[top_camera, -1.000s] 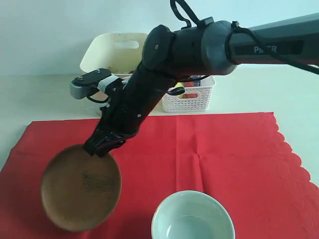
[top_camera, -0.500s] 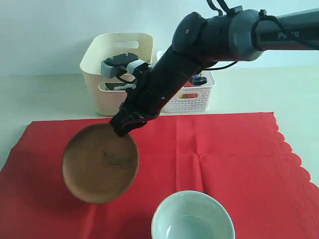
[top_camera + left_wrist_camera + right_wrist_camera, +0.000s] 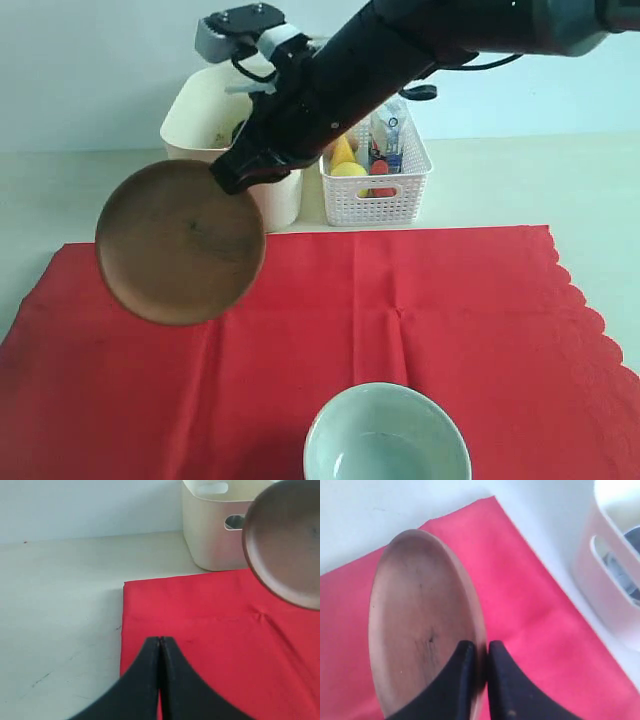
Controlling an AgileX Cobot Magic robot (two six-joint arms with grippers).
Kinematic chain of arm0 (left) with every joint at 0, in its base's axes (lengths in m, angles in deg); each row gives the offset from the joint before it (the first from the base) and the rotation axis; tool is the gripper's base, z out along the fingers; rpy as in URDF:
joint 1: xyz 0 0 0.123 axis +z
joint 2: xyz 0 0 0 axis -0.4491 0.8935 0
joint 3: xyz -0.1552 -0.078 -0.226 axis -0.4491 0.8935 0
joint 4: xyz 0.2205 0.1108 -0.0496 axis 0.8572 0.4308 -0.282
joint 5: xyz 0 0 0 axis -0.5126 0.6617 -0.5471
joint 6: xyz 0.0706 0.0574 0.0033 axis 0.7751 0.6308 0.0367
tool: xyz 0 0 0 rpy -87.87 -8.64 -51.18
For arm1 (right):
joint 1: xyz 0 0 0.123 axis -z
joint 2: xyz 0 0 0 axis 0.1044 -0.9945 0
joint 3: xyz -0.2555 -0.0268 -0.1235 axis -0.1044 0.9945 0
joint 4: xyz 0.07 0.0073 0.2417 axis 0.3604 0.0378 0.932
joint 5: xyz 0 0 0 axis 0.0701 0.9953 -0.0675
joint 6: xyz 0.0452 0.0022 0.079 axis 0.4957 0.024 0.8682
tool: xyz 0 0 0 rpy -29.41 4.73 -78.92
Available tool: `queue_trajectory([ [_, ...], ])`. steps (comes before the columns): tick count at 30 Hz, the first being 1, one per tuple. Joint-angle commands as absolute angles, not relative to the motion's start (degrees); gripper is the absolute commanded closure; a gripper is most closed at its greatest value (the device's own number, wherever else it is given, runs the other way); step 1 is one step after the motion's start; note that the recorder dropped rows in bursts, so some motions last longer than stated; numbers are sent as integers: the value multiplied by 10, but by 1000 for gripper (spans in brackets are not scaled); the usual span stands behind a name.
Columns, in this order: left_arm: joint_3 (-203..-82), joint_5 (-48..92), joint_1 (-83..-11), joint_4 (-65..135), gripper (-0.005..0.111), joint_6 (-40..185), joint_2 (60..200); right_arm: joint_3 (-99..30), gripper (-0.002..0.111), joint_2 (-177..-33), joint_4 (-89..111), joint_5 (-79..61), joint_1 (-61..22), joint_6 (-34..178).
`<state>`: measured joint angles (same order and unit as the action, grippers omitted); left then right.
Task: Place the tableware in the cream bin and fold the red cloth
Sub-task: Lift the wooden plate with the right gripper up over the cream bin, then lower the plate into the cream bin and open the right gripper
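**Plate in the air, short of the cream bin**

Your right claw (image 3: 243, 172) is clamped on the far-right rim of the round wooden plate (image 3: 180, 243), one jaw on each face. The plate therefore hangs tilted, hollow face toward the exterior camera, clear of the red cloth (image 3: 420, 320). That edge grip is why it dangles below the claw instead of riding flat; I judge it a thin hold that could swing.

The plate is to the near left of the cream bin (image 3: 190, 120). It overlaps the bin's near wall in the exterior view and is not yet over the opening. The right arm reaches in from the far right across the middle, forearm sloping down to the left, wrist high near the bin. To finish, you would likely carry the plate farther and release it edge-first.

The pale bowl (image 3: 386, 440) waits on the cloth's near edge. Your left claw (image 3: 160, 647) is closed on nothing, hovering over the cloth's left edge beside the bare tabletop (image 3: 60, 590).
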<state>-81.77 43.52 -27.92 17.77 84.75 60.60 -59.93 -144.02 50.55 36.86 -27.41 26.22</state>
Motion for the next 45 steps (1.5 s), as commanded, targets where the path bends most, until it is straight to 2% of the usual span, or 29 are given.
queue_trajectory([
  [1,-816,433,-278,176,107,847,602,-606,108,-1415,493,302,-264,303],
  [10,-816,433,-278,176,107,847,602,-709,108,-1426,494,286,-208,358],
  [21,-816,433,-278,176,107,847,602,-861,108,-1531,487,273,-163,415],
  [28,-816,433,-278,176,107,847,602,-867,108,-1542,461,226,-161,413],
  [36,-816,433,-278,176,107,847,602,-867,108,-1509,454,276,-153,403],
  [45,-816,433,-278,176,107,847,602,-837,108,-1498,471,221,-109,394],
])
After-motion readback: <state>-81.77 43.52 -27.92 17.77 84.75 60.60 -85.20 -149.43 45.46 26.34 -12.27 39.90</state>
